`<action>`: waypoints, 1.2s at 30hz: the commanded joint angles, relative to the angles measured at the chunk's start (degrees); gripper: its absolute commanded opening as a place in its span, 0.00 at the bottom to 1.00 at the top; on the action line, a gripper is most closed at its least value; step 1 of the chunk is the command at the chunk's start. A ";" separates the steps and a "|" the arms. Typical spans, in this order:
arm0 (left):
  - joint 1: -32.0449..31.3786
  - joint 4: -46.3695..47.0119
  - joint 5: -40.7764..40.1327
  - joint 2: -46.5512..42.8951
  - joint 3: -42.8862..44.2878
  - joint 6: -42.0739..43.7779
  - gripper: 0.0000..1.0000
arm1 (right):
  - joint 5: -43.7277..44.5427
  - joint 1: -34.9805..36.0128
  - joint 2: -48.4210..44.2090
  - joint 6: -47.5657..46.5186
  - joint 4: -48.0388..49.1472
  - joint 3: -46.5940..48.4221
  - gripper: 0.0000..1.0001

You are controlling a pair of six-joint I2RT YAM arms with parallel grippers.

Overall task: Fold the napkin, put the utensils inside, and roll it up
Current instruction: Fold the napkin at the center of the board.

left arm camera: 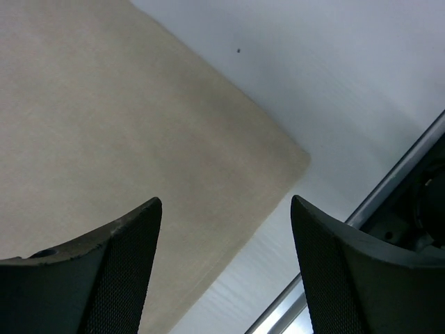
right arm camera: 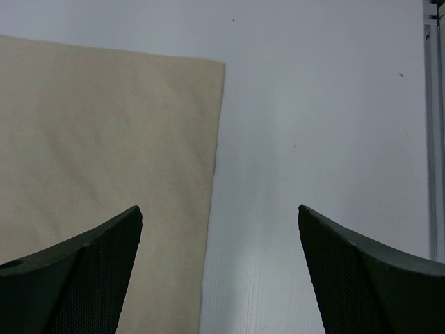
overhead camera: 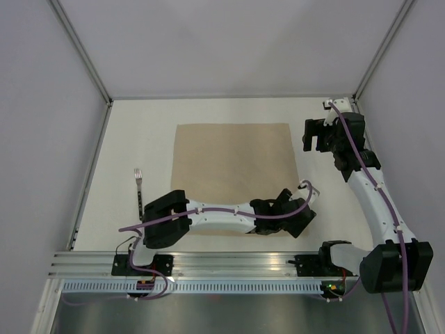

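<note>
Wide-spread left end effector (left arm camera: 226,200) over the napkin (left arm camera: 104,139) corner, perhaps just clear of it.

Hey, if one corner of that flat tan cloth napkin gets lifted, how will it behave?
The tan cloth napkin lies thin and flat, so it probably droops limply, not lifting whole. Its matte weave looks unslippery; pushing an edge would likely bunch it.

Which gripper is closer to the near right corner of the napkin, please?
Left. The left gripper hangs over that corner of the napkin, open, with the cloth's edge between its fingers. The right gripper is up by the far right corner, also open.
</note>
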 commanded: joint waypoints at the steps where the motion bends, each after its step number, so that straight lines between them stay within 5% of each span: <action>1: -1.59 2.76 -0.43 3.40 4.45 -2.82 0.79 | 1.59 -0.11 0.56 1.52 -0.56 1.09 0.98; 18: -5.37 14.01 -0.78 12.01 6.39 5.35 0.67 | 1.77 -0.20 -0.84 1.52 0.84 -0.14 0.98; 36: -5.63 14.81 -1.22 15.97 6.30 7.03 0.58 | 2.03 -0.28 -1.28 1.34 0.93 -0.75 0.98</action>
